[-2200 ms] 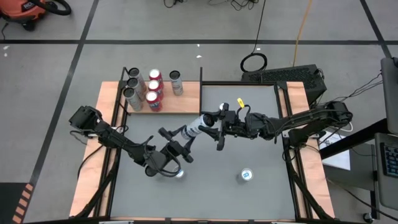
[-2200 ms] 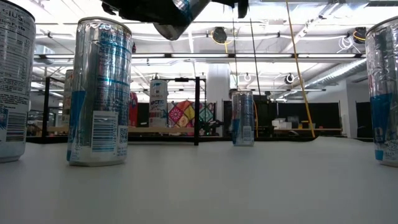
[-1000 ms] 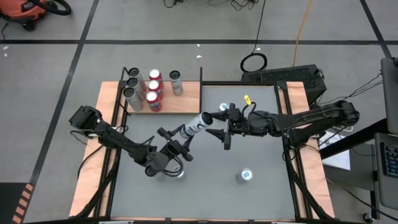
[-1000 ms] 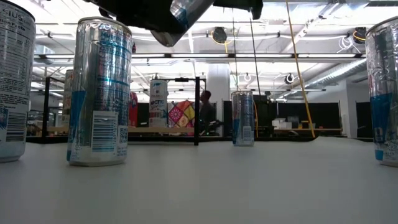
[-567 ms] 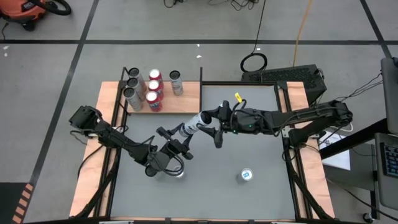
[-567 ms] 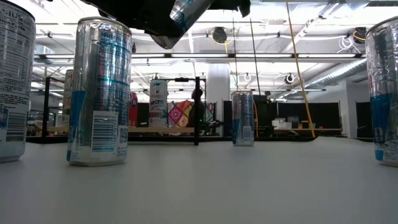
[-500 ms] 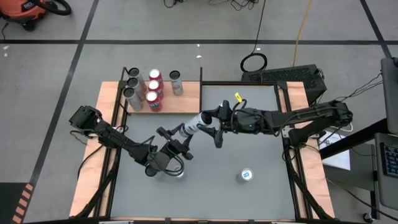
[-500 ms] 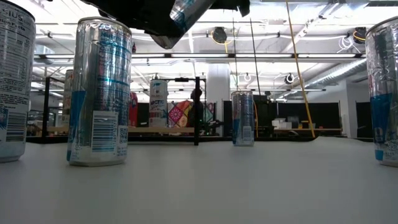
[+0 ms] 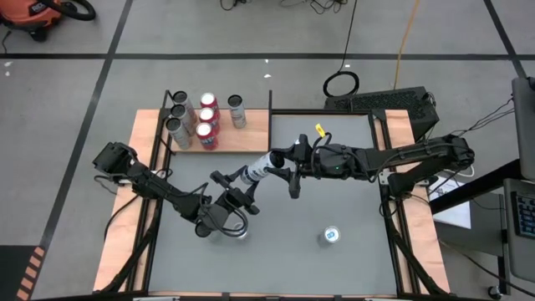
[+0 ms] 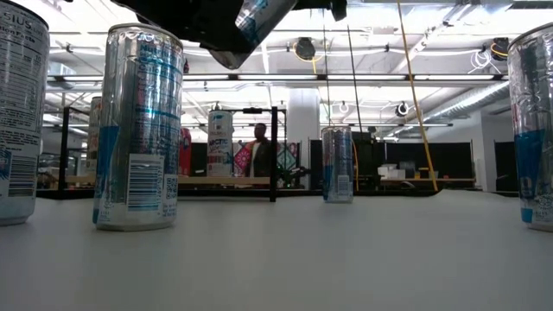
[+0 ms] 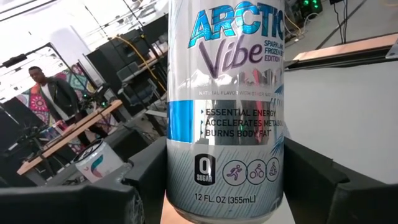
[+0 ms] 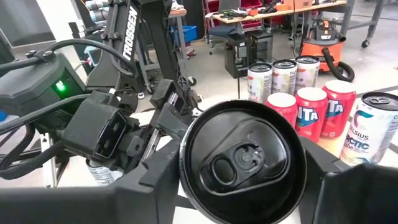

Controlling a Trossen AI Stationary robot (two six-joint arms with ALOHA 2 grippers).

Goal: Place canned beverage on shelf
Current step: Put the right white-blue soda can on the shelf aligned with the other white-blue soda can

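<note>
Where your two grippers meet: one can spans between both.
Left gripper: part open around its base.
Right gripper: fingers flank its top; grip unclear.

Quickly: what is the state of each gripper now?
Left gripper: part open around the can.
Right gripper: around the can's top end, grip cannot be told.

"ARCTIC Vibe", "ESSENTIAL ENERGY", "12 FL. OZ (355mL)" on held can, "TROSSEN" on left arm

Left gripper raised mid-table, part open — right gripper just opposite, fingers around the can's top, both arms outstretched
</note>
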